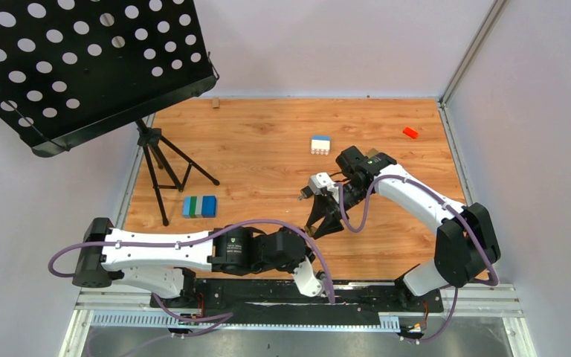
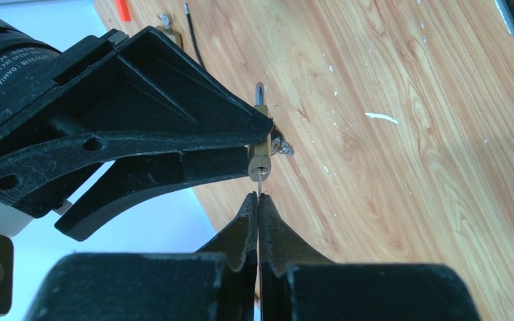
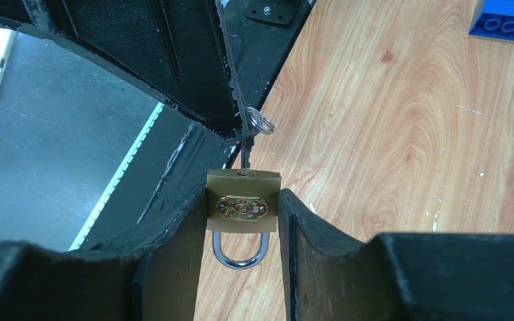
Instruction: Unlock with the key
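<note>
1. Wood makes the top of the counter (image 1: 268,141). Two robot arms reach over it from the bottom of the top view.
2. The right hand (image 3: 243,197) grips a brass padlock (image 3: 243,208) by its two flat sides, in the lower middle of the right wrist view. Its fingers sit partway apart, pressed on the lock.
3. The padlock's silver loop (image 3: 241,254) points down in that frame, toward the camera. Both ends of the loop meet the brass body.
4. The left hand (image 2: 259,199) is squeezed tight on the key (image 2: 260,179), in the middle of the left wrist view.
5. The key is thin and grey. Its tip sits in the keyhole, on the end of the padlock away from the loop.
6. A small metal ring (image 3: 260,122) hangs just beside the left hand's fingertips.
7. A second small padlock (image 2: 168,25) and a black cable (image 2: 194,40) lie on the counter at the upper left of the left wrist view.
8. In the top view, a red block (image 1: 410,132) lies at the upper right and a blue and white block (image 1: 320,143) near the middle. Green and blue blocks (image 1: 199,206) are on the left, and a black music stand (image 1: 82,59) fills the upper left.
</note>
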`<state>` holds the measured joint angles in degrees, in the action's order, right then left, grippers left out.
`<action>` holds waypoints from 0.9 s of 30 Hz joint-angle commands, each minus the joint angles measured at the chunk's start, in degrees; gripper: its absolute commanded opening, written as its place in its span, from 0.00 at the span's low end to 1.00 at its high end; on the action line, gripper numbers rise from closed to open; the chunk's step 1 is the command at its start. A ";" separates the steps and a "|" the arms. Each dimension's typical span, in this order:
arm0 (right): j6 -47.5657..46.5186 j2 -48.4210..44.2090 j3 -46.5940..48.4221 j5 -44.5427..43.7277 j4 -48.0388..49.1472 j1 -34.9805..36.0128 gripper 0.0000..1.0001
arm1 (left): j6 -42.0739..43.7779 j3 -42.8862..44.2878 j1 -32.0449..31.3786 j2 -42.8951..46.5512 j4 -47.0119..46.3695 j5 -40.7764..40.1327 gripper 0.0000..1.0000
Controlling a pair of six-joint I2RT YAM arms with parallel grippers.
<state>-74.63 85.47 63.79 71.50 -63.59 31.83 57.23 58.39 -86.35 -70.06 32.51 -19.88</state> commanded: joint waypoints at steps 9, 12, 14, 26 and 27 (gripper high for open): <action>1.42 0.06 2.22 5.54 1.71 1.43 0.00 | 1.41 -1.31 -1.32 -1.38 -5.38 -0.99 0.00; 1.93 -0.17 2.13 5.57 2.20 1.39 0.00 | 1.47 -1.73 -1.52 -1.39 -5.68 -0.92 0.00; 2.27 -0.49 1.92 5.57 2.75 1.39 0.00 | 1.48 -2.17 -1.54 -1.28 -6.29 -0.82 0.00; 5.31 -2.54 -0.69 6.86 8.05 1.08 0.00 | 2.13 -6.28 -1.54 2.64 -10.59 -1.03 0.00; 5.32 -2.63 -0.90 6.96 8.27 1.04 0.00 | 2.26 -6.79 -1.54 3.36 -11.51 -1.10 0.00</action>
<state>-69.73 85.84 63.16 69.54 -58.13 32.21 58.54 53.19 -87.66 -69.36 26.30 -22.37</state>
